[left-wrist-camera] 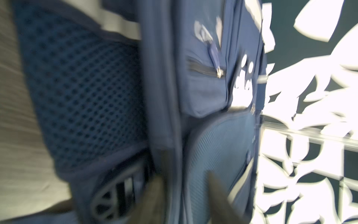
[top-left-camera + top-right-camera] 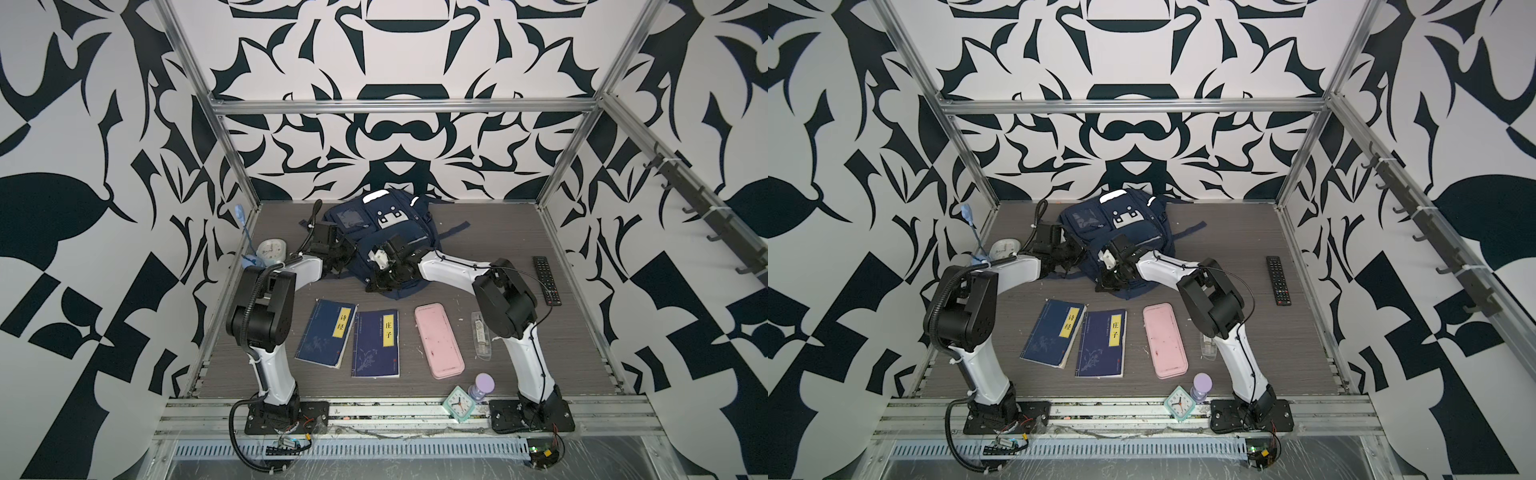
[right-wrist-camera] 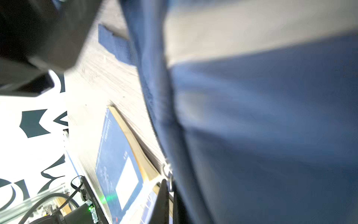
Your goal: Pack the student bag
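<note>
At the back middle of the grey table (image 2: 507, 232) the student bag (image 2: 409, 232) lies slumped, pockets facing up. The left gripper (image 1: 187, 195) sits at its left side, fingers apart astride a seam. The right gripper (image 3: 169, 199) is closed tight at the near edge, tips by a metal zip ring (image 3: 168, 171).

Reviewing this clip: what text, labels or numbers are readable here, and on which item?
"诗经": yellow label on the left blue book
"庄子": yellow label on the right blue book
Too small to read: keys of the remote, dials of the green clock and white clock, markings on the student bag.
</note>
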